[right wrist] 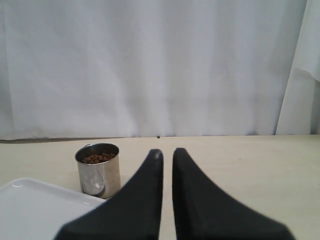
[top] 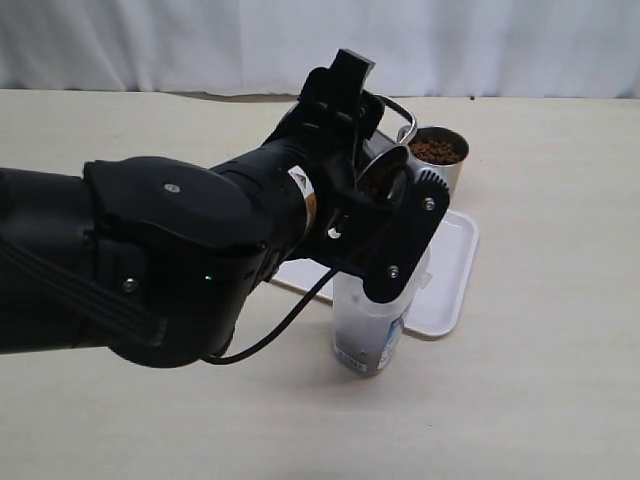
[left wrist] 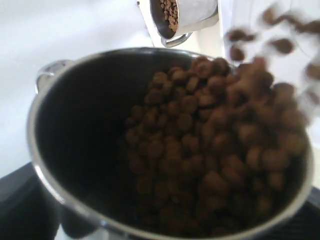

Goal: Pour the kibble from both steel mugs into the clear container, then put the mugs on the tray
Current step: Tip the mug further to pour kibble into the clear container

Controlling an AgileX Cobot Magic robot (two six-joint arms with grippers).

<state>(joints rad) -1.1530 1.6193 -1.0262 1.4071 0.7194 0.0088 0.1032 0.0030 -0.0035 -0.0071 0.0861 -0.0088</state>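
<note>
Kibble (left wrist: 200, 150), in small round dark-brown pellets, is seen spilling over the lip of a shiny cylindrical stainless-steel mug (top: 392, 162). This mug is clamped between the wide-spread jaws of the left gripper (top: 380, 150) and tilted above the tall frosted clear plastic container (top: 372, 325). That container stands on the pale table (top: 560, 380), close against the flat white rectangular tray (top: 452, 262); whether they touch cannot be told. A second matching steel mug (top: 440, 160), upright and full of pellets, is set on the table beyond the tray. The right gripper (right wrist: 167, 154) is held above the table with its jaws pressed together and nothing between them.

Pellets could be scattered over the table or tray if the pour were made too steeply, since a heaped mass lies near the lip and several pellets are already airborne. The tall, narrow container could be knocked over if the bulky arm or the mug were lowered against it. The mug could slip if the hold on its smooth wall were loosened.

Much is hidden. The container's mouth is covered by the arm in the exterior view, so it cannot be confirmed that the stream is landing inside, though it probably is. The level of kibble within cannot be made out through the frosted wall. The falling pellets are blurred in the left wrist view.
</note>
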